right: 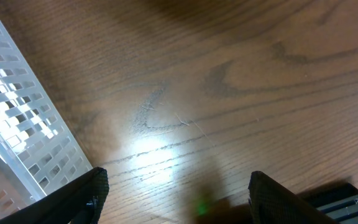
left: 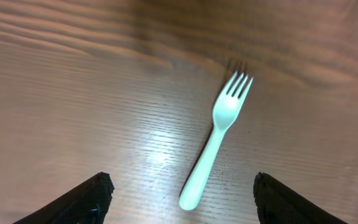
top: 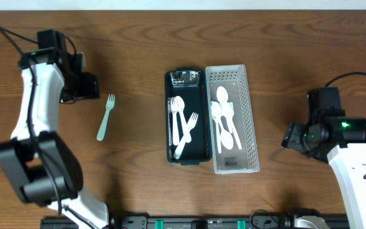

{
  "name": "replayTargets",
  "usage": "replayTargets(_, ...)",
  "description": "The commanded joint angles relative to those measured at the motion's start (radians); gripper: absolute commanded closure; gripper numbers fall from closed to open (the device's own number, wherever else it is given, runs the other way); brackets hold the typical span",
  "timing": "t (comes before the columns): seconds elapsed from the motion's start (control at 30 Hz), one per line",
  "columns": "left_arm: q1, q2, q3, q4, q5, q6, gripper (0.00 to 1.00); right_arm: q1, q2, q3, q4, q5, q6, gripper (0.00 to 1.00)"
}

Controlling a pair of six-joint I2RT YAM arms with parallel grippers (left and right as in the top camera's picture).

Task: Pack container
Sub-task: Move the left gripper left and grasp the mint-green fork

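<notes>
Left of the black rectangular plastic tray (top: 167,137), already holding white forks (top: 179,121): one pale green plastic fork (top: 105,117) lies loose, unpacked. Left gripper (left: 182,190) and right gripper (right: 176,186): jaws spread, empty.

The table (top: 284,51) bears fork (top: 105,119), tray (top: 168,114) and basket (top: 252,127).

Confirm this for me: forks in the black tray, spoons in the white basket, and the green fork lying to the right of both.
Wrong side. The green fork lies left of the black tray and white basket, on the table; the overhead view shows it.
</notes>
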Motion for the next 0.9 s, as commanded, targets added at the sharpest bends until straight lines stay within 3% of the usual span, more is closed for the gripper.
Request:
replayTargets(0.0, -0.013, 0.071, -0.007, -0.003, 0.027, 0.075, 0.25, -0.007, 0.004, 0.004, 0.0, 0.003, -0.009, 0.24)
replayTargets(0.37, -0.019, 0.229, -0.011, 0.004, 0.026, 0.097, 0.29, -0.007, 0.004, 0.004, 0.01, 0.003, -0.009, 0.24)
replayTargets(0.87, -0.027, 0.246, -0.054, 0.047, 0.026, 0.097, 0.3, -0.007, 0.004, 0.004, 0.014, 0.003, -0.009, 0.24)
